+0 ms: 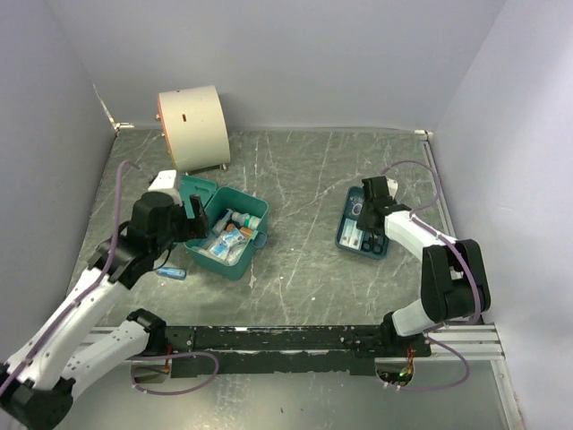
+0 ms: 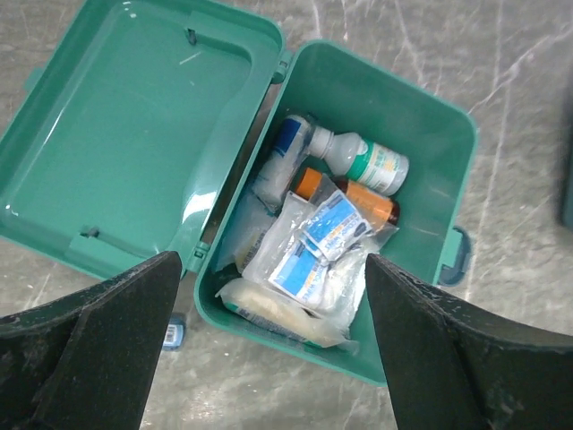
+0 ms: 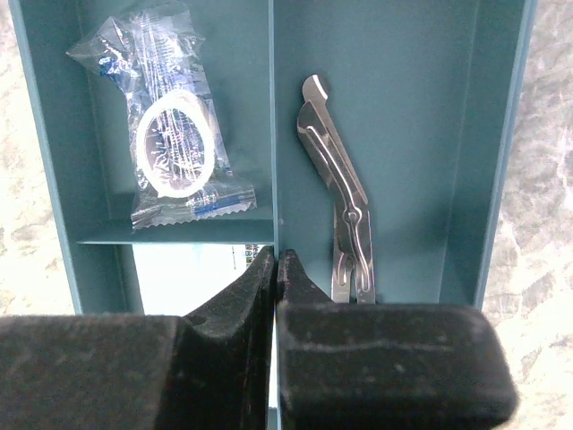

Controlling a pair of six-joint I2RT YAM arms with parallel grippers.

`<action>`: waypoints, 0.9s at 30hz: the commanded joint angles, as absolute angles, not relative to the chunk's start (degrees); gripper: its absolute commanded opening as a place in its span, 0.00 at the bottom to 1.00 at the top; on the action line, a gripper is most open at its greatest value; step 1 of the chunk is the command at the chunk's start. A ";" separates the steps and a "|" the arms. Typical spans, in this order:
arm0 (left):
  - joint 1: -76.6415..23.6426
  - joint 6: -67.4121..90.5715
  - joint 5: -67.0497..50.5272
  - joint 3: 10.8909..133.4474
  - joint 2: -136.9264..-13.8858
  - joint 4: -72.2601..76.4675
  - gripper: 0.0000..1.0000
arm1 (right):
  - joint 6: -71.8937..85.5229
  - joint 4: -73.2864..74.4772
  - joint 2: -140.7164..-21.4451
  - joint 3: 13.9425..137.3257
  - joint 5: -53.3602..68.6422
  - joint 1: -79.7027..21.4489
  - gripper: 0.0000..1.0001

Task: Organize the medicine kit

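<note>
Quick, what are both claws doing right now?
Left gripper: open, empty, above the teal-green plastic medicine kit.
Right gripper: shut, nothing visibly held, over the shallow blue-teal divided tray.

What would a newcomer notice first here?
The open teal medicine kit at left stands out, lid flat back, crammed with bottles and packets, under the open left pincer. At right, the shut right pincer sits at a blue divided tray holding shears and a wrapped roll.

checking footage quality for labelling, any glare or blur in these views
Left wrist: white glare streaks on the open lid of the medicine kit, contents sharp, near jaws dark. Right wrist: shears crisp with metal sheen, jaws dark too. Top external: even light, kit contents too small to read.
</note>
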State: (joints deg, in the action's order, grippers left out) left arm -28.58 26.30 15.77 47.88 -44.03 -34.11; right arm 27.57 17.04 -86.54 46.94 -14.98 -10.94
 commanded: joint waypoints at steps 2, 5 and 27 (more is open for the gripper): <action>-27.90 19.01 12.75 53.04 -54.06 -34.21 0.94 | 26.89 17.31 -83.03 45.60 -15.40 -10.84 0.00; -26.68 17.19 11.16 55.32 -60.27 -33.60 0.93 | 27.10 17.35 -82.73 45.35 -14.81 -10.87 0.00; -20.92 15.82 -3.87 57.33 -72.16 -35.64 0.73 | 28.11 17.61 -80.02 44.87 -13.29 -10.88 0.00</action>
State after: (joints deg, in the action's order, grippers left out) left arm -20.95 16.19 1.04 56.38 -72.23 -34.44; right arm 27.42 18.26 -81.87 44.64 -13.23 -10.94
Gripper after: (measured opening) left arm 0.746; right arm 0.010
